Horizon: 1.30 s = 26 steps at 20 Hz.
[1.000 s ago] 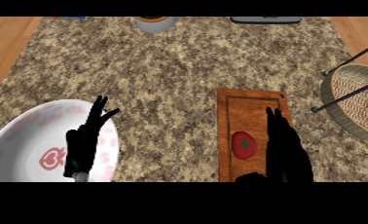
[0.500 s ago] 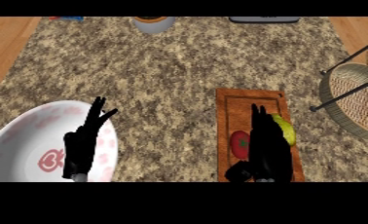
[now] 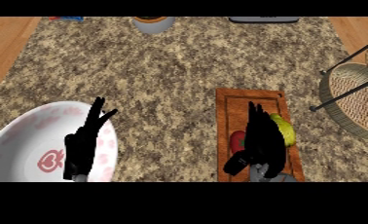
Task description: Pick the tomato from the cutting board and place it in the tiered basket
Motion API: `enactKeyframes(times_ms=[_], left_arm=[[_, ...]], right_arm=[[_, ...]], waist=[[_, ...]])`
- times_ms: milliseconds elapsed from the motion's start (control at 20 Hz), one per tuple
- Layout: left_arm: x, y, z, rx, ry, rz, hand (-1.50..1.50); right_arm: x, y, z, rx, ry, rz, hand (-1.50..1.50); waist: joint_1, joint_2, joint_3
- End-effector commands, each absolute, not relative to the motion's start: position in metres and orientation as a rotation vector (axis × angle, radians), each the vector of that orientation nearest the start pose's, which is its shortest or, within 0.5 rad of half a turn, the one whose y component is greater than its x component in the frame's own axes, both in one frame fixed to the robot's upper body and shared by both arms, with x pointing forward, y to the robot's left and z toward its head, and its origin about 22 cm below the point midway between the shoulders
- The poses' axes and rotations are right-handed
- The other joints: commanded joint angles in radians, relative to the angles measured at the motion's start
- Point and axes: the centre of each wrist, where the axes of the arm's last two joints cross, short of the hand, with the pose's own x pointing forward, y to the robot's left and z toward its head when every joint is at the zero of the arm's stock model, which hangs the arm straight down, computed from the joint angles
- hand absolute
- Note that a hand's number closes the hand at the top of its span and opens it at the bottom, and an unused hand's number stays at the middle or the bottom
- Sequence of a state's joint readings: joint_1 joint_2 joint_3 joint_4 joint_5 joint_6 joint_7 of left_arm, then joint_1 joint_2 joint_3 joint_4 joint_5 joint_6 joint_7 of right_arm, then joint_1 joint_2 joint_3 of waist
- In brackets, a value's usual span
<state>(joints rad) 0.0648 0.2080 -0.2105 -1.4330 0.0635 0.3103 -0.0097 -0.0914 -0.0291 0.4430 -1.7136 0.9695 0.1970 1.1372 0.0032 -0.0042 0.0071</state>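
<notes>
A red tomato [image 3: 236, 141] lies on the brown cutting board [image 3: 248, 100] at the lower right, with a yellow-green fruit [image 3: 285, 129] beside it. My right hand [image 3: 262, 142] hovers over both, fingers straight and pointing away, thumb low at its left; it covers most of the tomato. The wicker tiered basket [image 3: 346, 91] with dark metal legs stands at the right edge. My left hand [image 3: 82, 142] rests open, fingers up, over a white plate at the lower left.
A white plate [image 3: 32, 140] with pink marks fills the lower left corner. At the counter's far edge stand a grey bowl [image 3: 153, 24], a dark flat object [image 3: 263, 19] and a small blue and red item [image 3: 66, 18].
My right hand has shifted over the tomato and spread, its thumb dropping to the left. A yellow-green fruit has come into sight at its right. The left hand has stayed put.
</notes>
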Motion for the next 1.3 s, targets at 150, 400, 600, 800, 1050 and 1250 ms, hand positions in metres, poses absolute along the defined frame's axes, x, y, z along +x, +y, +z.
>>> enactKeyframes(times_ms=[150, 400, 600, 800, 1050, 1250], left_arm=[[0.206, 0.235, -0.056, 0.252, -1.293, -0.025, 0.00], [0.221, 0.253, -0.059, 0.269, -1.293, -0.016, 0.00], [0.214, 0.241, -0.058, 0.255, -1.291, -0.022, 0.00], [0.215, 0.241, -0.038, 0.231, -1.290, -0.013, 0.00], [0.224, 0.251, -0.062, 0.251, -1.287, -0.022, 0.00], [0.196, 0.256, -0.054, 0.260, -1.293, -0.024, 0.00]], right_arm=[[0.241, -0.113, 0.053, -0.920, -0.518, 0.750, -1.50], [0.238, -0.117, 0.029, -0.870, -0.480, 0.741, -1.50], [0.244, -0.137, 0.028, -0.845, -0.469, 0.722, -1.50], [0.230, -0.111, 0.019, -0.829, -0.455, 0.735, -1.50], [0.223, -0.128, -0.012, -0.830, -0.494, 0.735, 1.50], [0.244, -0.132, 0.008, -0.824, -0.556, 0.748, 1.50]], waist=[[0.003, 0.005, -0.008], [-0.002, 0.007, -0.008], [-0.004, 0.005, -0.007], [0.004, 0.004, -0.007], [-0.007, 0.006, -0.007], [0.002, 0.004, -0.007]])
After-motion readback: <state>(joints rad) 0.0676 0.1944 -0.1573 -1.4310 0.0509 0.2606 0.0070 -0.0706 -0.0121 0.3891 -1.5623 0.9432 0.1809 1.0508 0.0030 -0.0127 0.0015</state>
